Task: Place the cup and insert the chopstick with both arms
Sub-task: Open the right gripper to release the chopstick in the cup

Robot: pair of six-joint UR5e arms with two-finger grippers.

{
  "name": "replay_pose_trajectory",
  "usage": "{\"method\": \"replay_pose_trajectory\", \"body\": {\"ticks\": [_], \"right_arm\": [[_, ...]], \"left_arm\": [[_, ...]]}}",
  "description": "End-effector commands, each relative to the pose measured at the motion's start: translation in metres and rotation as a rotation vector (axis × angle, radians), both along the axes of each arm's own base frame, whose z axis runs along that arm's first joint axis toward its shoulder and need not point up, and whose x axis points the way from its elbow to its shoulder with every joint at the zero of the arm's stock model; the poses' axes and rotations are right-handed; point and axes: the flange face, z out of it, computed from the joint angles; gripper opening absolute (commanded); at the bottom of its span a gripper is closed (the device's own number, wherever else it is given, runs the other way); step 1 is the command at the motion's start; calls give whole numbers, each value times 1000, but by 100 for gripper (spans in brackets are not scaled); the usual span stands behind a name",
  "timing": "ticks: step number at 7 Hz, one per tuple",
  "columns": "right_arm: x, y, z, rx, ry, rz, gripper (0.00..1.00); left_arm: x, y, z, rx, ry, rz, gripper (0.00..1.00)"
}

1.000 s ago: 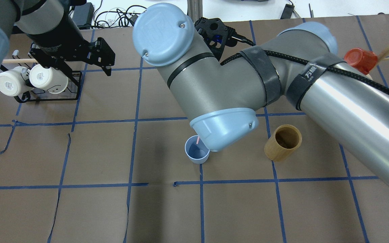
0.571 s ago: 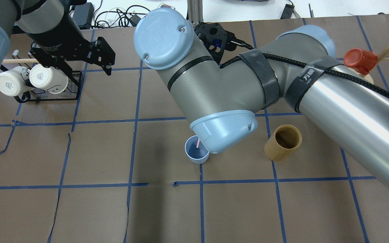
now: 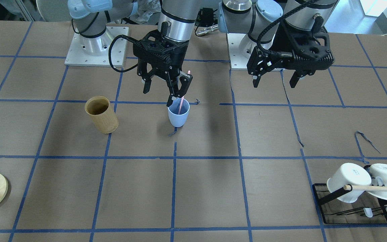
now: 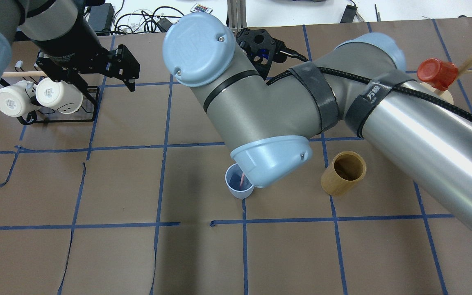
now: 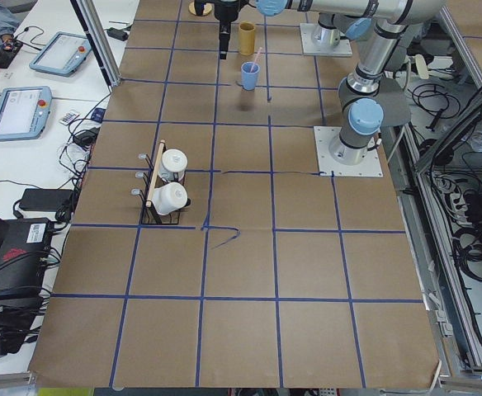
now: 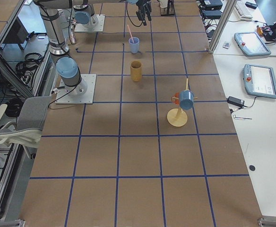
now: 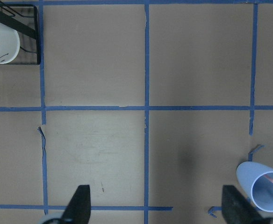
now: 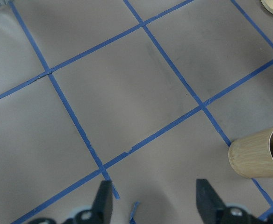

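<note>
- Right gripper [image 3: 160,92]: jaws spread wide, nothing between them in its wrist view. It hangs well above the cup's rim.
- Chopstick [image 3: 181,99]: right beside the gripper's finger on the cup side, lower end inside the cup, leaning on the rim, top sticking out well above it. Can't tell from the front view whether it touches that finger; looks free.
- Cup [image 3: 178,116]: upright on the table [image 3: 213,188], lower down and off to one side of that same finger.
- Left gripper [image 3: 273,84]: jaws apart, empty, hovering well off to the cup's side. The cup sits at the corner of its wrist view.
- Progress, my read: cup placed, chopstick in. Only pulling both arms clear looks left.
- Risk: the right finger is close to the stick, so a sideways exit could flick it out or tip the cup. Lift straight up first.
- Bamboo holder [image 3: 101,115]: near the right gripper's far side, apart from the cup.
- Mug rack [image 3: 324,198], white mugs [image 3: 348,183] and wooden dowel [image 3: 375,188]: well away from the left gripper, out of the way.
</note>
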Motion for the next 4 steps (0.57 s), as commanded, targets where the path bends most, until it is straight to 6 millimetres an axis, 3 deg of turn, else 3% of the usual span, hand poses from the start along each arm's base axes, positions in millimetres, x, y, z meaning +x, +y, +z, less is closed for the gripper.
{"method": "replay_pose_trajectory", "body": {"ticks": [1, 3, 4], "right_arm": [[-15, -14, 15, 10, 14, 69, 100], [-65, -48, 25, 70, -81, 76, 100], [-92, -60, 21, 141, -62, 113, 100]], "left_arm": [[0, 2, -2, 5, 1, 0, 100], [0, -3, -6, 12, 6, 0, 100], [0, -7, -7, 10, 7, 1, 100]]}}
